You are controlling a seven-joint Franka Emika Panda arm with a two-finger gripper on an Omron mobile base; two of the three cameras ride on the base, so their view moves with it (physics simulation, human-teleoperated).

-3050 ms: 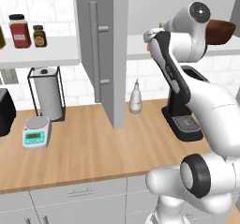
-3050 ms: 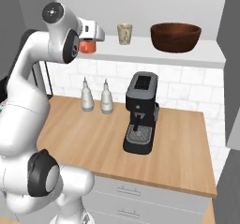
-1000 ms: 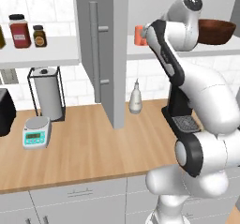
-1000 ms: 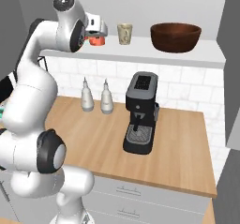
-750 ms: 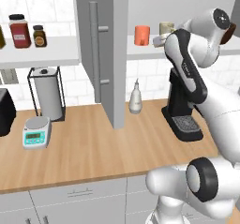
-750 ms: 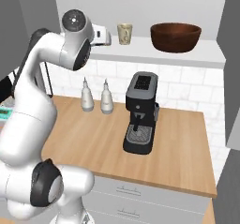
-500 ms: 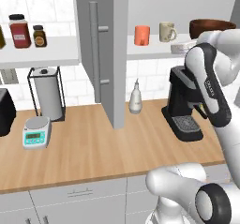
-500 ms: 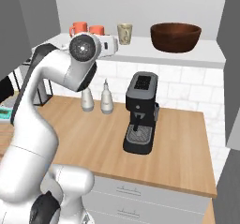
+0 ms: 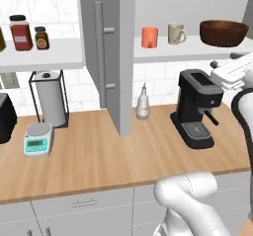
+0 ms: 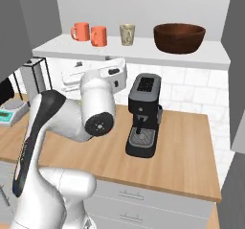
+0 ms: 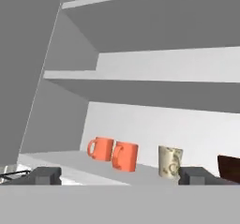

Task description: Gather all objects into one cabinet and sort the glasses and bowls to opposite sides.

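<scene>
we see our gripper with its two dark fingertips set wide apart and nothing between them; it holds nothing.

straight ahead of the gripper and a little above it lies the white shelf of the open grey wall cabinet. on that shelf, in the hand view, two small orange-red handled cups stand just beside each other, up and to the left of the midpoint between the tips. the cream patterned mug stands apart from them, just above and left of the right fingertip. further right, at the edge of the hand view, shows a sliver of the wide dark brown wooden-looking bowl.

in the right base view the shelf order is the same: orange-red cups, cream mug, then the bowl well apart at the far end, with the black espresso machine on the wooden counter below.
</scene>
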